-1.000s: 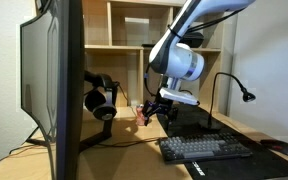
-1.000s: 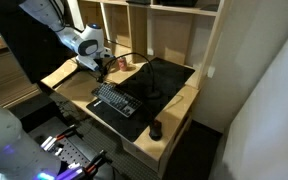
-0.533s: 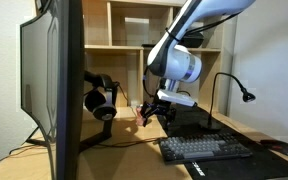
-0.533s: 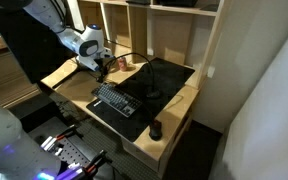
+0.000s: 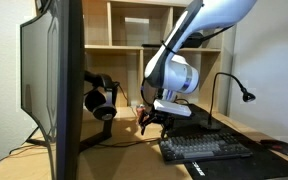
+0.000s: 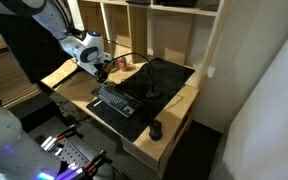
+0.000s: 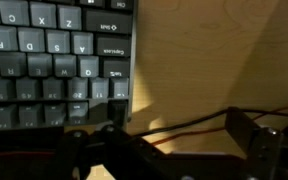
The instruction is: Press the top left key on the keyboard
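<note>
The dark keyboard point(image 5: 206, 148) lies on the black desk mat point(image 6: 149, 85) and shows in both exterior views point(image 6: 115, 101). In the wrist view its end point(image 7: 54, 60) fills the upper left. The corner key point(image 7: 121, 111) of its end row lies in shadow, close to my gripper. My gripper point(image 5: 152, 121) hangs low over the wooden desk, just off the keyboard's end point(image 6: 101, 68). In the wrist view the gripper point(image 7: 174, 152) shows as two dark fingers point(image 7: 260, 140) set apart, empty, over bare wood and a cable.
A large monitor point(image 5: 54, 85) blocks the near side. Headphones point(image 5: 99, 100) hang on a stand. A gooseneck lamp point(image 5: 246, 96) and a mouse point(image 5: 279, 147) sit past the keyboard. Cables point(image 7: 184, 122) run across the desk under the gripper. Shelves point(image 6: 154, 30) stand behind.
My gripper has come down towards the desk and shifted a little away from the keyboard's end. The keyboard has not moved.
</note>
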You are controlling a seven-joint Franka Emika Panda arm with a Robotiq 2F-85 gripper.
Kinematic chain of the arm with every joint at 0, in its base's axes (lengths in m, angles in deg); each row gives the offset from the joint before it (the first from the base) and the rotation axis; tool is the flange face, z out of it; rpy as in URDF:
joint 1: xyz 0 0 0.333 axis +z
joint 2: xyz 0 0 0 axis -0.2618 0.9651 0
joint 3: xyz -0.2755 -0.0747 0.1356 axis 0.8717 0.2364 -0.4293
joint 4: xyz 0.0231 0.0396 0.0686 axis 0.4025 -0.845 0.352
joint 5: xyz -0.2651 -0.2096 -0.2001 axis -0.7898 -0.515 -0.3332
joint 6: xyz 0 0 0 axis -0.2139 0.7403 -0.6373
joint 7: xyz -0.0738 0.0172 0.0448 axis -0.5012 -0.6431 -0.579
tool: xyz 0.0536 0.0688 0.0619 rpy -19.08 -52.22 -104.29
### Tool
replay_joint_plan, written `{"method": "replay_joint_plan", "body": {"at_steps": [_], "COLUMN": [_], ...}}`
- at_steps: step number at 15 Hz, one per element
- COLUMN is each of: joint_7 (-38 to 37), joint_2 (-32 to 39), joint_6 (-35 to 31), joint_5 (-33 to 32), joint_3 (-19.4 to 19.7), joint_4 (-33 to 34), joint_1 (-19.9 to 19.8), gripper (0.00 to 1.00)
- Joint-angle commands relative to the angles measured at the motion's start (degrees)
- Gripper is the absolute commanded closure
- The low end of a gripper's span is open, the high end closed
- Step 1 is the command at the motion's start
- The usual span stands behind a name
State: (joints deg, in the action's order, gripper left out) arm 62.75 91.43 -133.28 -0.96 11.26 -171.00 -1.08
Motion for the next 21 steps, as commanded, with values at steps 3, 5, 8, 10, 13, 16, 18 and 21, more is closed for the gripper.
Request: {"method": "replay_joint_plan", "body": {"at_steps": [3,5,8,10,13,16,18,21], "joint_7": [-2.06,-2.35,-3.29,-3.78,-4.12,-4.3,-5.33,-6.17], "joint_2": [3.36,4.29,4.89,4.68,2.8,-2.65,-8.02,-15.88], "joint_6": [-4.52,-5.68,-5.86,-6.09,-6.37,-6.86,-5.17,0.15], "joint_5": [-1.98,-2.32,-3.44,-4.06,-4.3,-4.26,-5.11,-6.93], "joint_3": [-0.7,-0.68,-0.44,-0.46,-0.72,-1.02,-0.12,0.24], "joint_4": [1.15,1.5,1.52,1.29,0.11,-2.39,-4.48,-7.49], "joint_1": [-0.56,-0.45,-0.08,0.0,-0.17,-0.39,0.09,-0.28], "gripper": [0.0,0.0,0.0,0.0,0.0,0.0,0.0,0.0]}}
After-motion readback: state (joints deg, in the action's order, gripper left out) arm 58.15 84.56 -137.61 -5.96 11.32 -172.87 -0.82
